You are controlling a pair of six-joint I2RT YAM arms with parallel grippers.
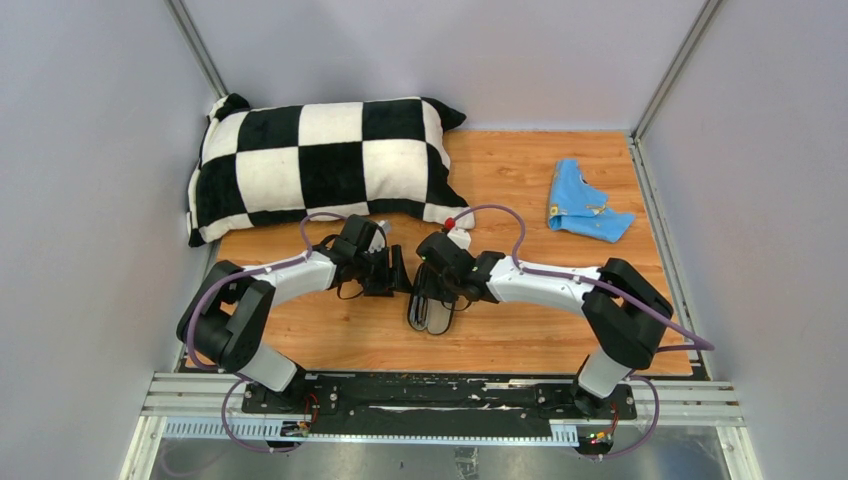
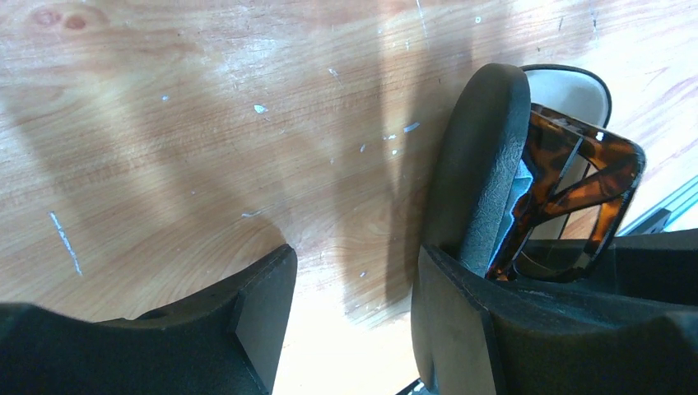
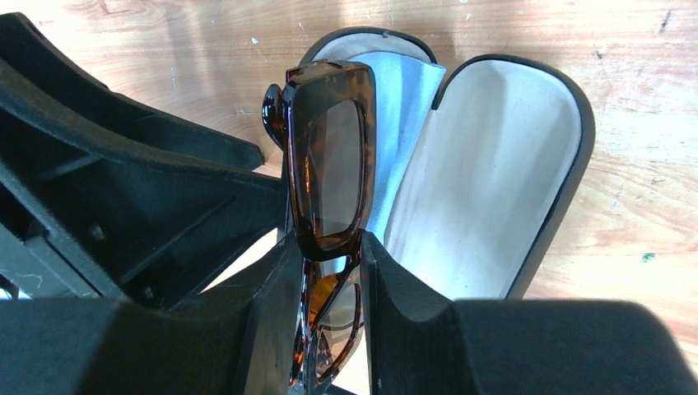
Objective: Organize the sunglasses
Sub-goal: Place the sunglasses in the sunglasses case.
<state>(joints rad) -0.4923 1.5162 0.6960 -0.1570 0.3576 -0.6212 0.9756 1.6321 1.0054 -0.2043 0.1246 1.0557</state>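
Evidently the right gripper pinches the folded sunglasses upright over the open case, probably to lower them in; the left gripper gapes empty, one finger bracing the case.

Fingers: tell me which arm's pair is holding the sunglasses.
The right arm's fingers: they pinch the sunglasses at the open case. The left arm's fingers stand apart with only bare table between them.

The sunglasses are tortoiseshell brown, the case black, the pillow black-and-white checked.
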